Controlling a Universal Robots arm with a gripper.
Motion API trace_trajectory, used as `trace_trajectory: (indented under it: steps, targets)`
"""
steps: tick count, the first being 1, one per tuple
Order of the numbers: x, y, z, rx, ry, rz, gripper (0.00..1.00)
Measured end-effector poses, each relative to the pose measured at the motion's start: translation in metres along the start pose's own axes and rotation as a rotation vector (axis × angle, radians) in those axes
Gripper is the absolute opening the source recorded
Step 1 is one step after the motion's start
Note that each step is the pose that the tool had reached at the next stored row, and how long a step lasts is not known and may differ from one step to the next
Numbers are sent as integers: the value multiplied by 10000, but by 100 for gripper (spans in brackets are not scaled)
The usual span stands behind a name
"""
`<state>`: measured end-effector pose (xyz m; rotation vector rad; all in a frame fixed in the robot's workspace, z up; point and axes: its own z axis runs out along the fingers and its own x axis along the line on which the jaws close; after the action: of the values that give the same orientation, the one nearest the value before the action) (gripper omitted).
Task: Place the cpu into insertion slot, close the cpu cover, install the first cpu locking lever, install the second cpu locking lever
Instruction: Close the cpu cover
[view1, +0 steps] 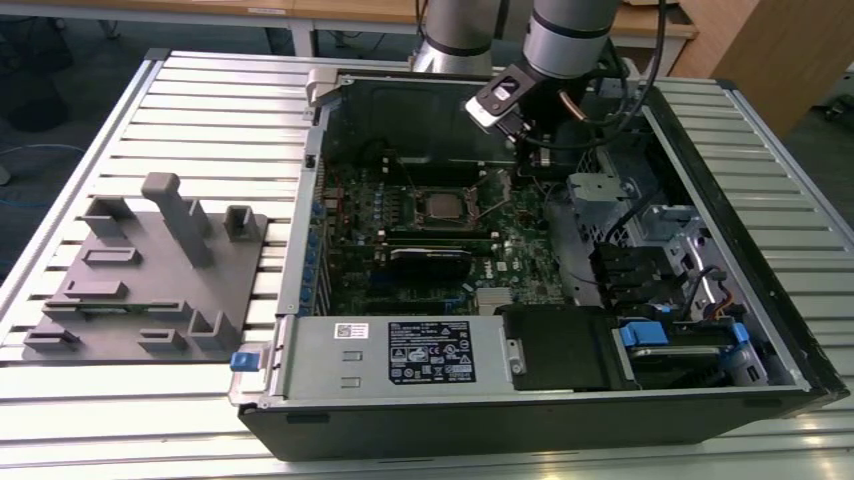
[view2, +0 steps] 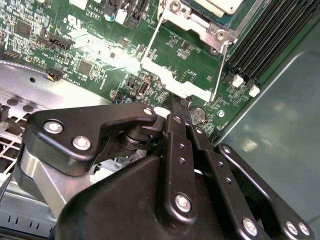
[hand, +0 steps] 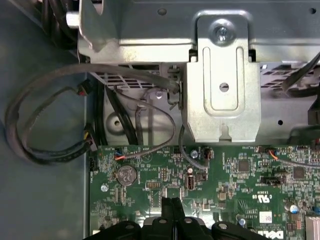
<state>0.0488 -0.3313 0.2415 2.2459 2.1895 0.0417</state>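
Aluminium table (view1: 200, 110) with open computer case (view1: 534, 425)

Slatted metal table carries the case; wooden desks (view1: 360, 10) stand behind it. My gripper (hand: 170, 205), fingers pressed together on nothing, hangs low over the green motherboard (view1: 400, 290), near the cpu (view1: 441, 207), which lies seated in the insertion slot (view1: 415, 208).

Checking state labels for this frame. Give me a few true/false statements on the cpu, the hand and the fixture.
1. The hand is shut, with nothing seen between its fingers. True.
2. The cpu lies on the grey fixture. False: it sits in the insertion slot on the motherboard.
3. The hand is over the motherboard, to the exterior view's right of the insertion slot. True.
4. The grey fixture stands at the exterior view's right of the case. False: it stands at the exterior view's left of the case.
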Motion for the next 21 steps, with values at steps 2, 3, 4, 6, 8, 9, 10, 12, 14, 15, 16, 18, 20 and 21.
trace_trajectory:
  steps: [2, 3, 4, 6, 8, 9, 10, 12, 14, 15, 16, 18, 20, 21]
  targets:
    - [-1, -38, -1, -2, 0, 3, 10]
    - [-2, -60, -2, -5, 1, 6, 10]
    - [-3, -83, -2, -9, 0, 7, 10]
    - [-4, -132, -3, -23, 2, 15, 10]
    - [-5, -178, -4, -38, 4, 22, 10]
    - [-6, -201, -5, -46, 4, 26, 10]
    - [-7, -222, -6, -56, 5, 30, 10]
    - [-8, -265, -6, -76, 7, 36, 10]
    - [-9, -306, -7, -96, 6, 43, 10]
    - [-10, -326, -8, -106, 7, 46, 10]
    - [-10, -346, -8, -115, 8, 51, 10]
    - [-11, -384, -9, -132, 7, 62, 10]
    - [-12, -424, -9, -150, 9, 74, 10]
    - [-13, -443, -10, -159, 9, 80, 10]
